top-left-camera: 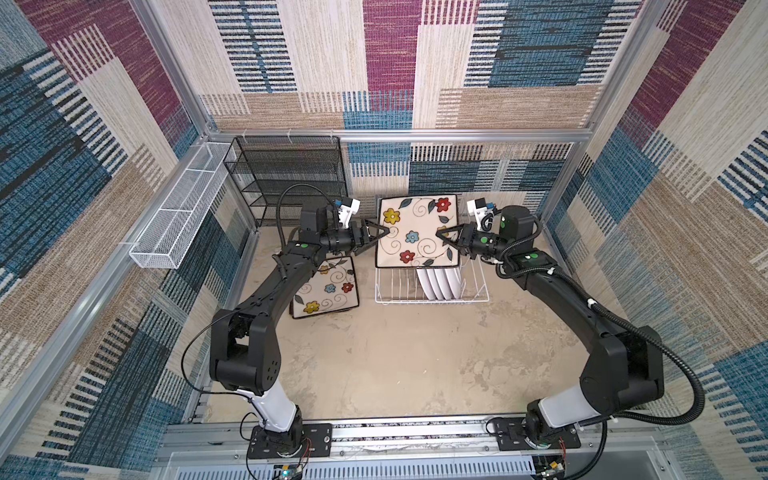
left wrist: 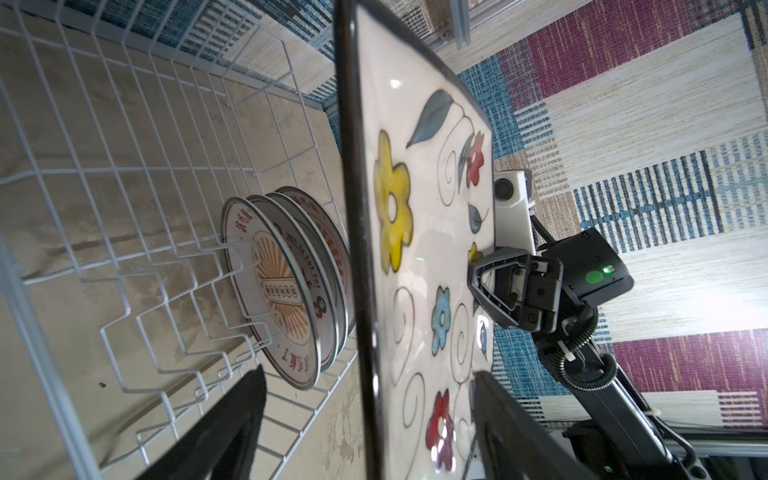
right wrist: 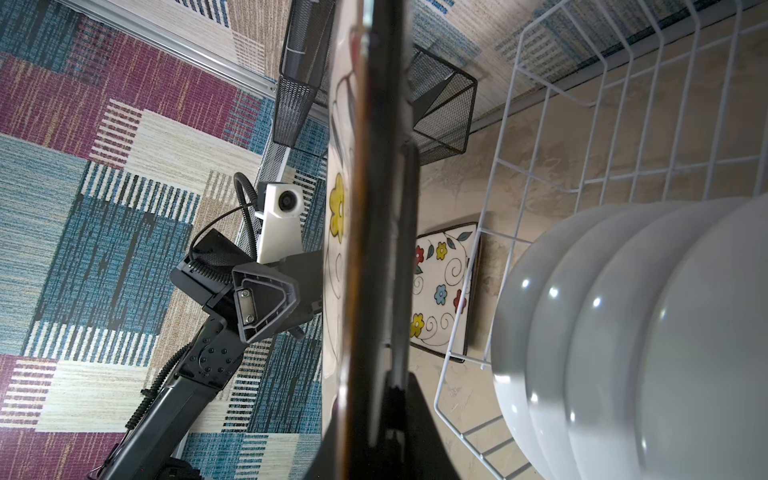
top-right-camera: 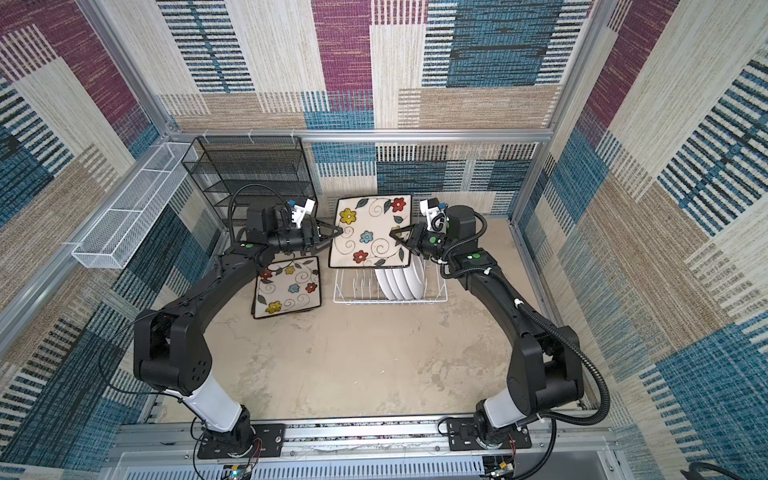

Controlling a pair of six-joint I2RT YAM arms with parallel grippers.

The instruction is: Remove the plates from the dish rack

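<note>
A square floral plate (top-left-camera: 415,232) (top-right-camera: 370,232) is held roughly flat above the white wire dish rack (top-left-camera: 478,291) (top-right-camera: 345,286). My right gripper (top-left-camera: 439,236) (top-right-camera: 391,235) (right wrist: 374,390) is shut on the plate's right edge. My left gripper (top-left-camera: 380,235) (top-right-camera: 334,235) (left wrist: 369,374) is open and straddles the left edge, with a gap on each side. Several round white plates (top-left-camera: 440,282) (left wrist: 282,291) (right wrist: 623,332) stand in the tines on the rack's right side. Another square floral plate (top-left-camera: 328,291) (top-right-camera: 289,291) (right wrist: 442,291) lies face up on the table left of the rack.
A black mesh shelf unit (top-left-camera: 286,174) stands against the back wall, behind the left arm. A long white mesh basket (top-left-camera: 178,216) hangs on the left frame rail. Patterned walls close in the beige table (top-left-camera: 395,353) on three sides.
</note>
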